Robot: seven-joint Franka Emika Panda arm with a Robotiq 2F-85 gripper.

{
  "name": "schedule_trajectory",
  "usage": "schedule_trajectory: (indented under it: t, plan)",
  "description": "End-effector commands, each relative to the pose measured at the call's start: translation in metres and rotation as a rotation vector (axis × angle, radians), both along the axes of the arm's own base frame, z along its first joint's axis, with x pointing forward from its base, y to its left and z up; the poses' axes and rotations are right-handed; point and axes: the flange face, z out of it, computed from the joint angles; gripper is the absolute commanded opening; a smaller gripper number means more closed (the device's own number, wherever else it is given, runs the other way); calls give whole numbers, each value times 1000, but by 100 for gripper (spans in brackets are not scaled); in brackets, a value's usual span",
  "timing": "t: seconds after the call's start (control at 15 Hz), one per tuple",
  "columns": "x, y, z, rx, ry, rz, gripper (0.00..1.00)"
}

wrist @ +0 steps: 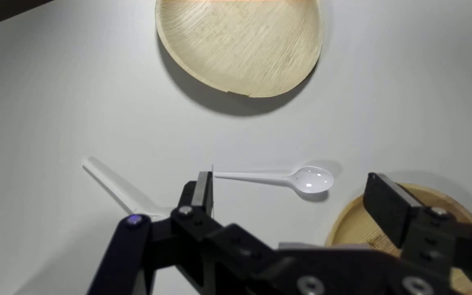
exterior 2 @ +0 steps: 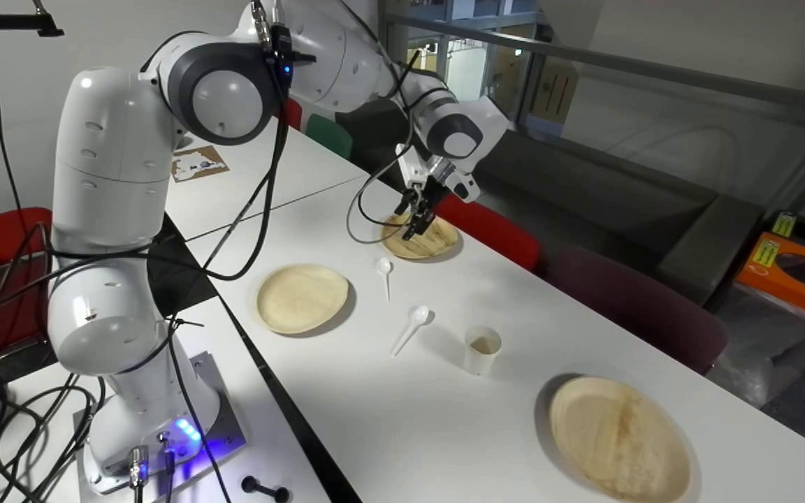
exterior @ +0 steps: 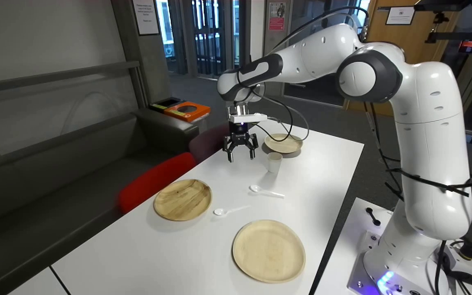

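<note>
While my gripper [exterior: 241, 156] hangs above the table [exterior: 322, 176], its two fingers [wrist: 389, 205] stand wide apart. Looking down through the wrist view, I find a spoon [wrist: 277, 178] framed in the gap, lying below on the table. It is white and glossy, with a slim straight handle and an oval bowl facing up, bright glints inside it; the handle runs up to the edge of one finger in that view. In an exterior view, the gripper overlaps a grained brown plate [exterior 2: 439, 239]; my wrist view gives only part of it, behind the opposite finger, with the spoon's bowl near its rim. From the wrist I also see a nick in the rim of the pale plate [wrist: 240, 49], a detail I cannot make out from outside, though both exterior views show that plate whole. A second spoon [wrist: 110, 185] loses part of its bowl behind a finger there; both exterior views show it complete. Only those two also give me the white cup [exterior: 275, 162] and, well apart from the spoon, a third plate [exterior 2: 622, 440].
</note>
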Motion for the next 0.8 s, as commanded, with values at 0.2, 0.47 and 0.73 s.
schedule_trajectory:
  t: [0.2, 0.47, 0.73]
  plan:
    - [-20, 15, 16, -187, -123, 246, 100]
    - [-35, 42, 12, -256, -152, 448, 100]
    - [-46, 65, 3, -290, -196, 649, 100]
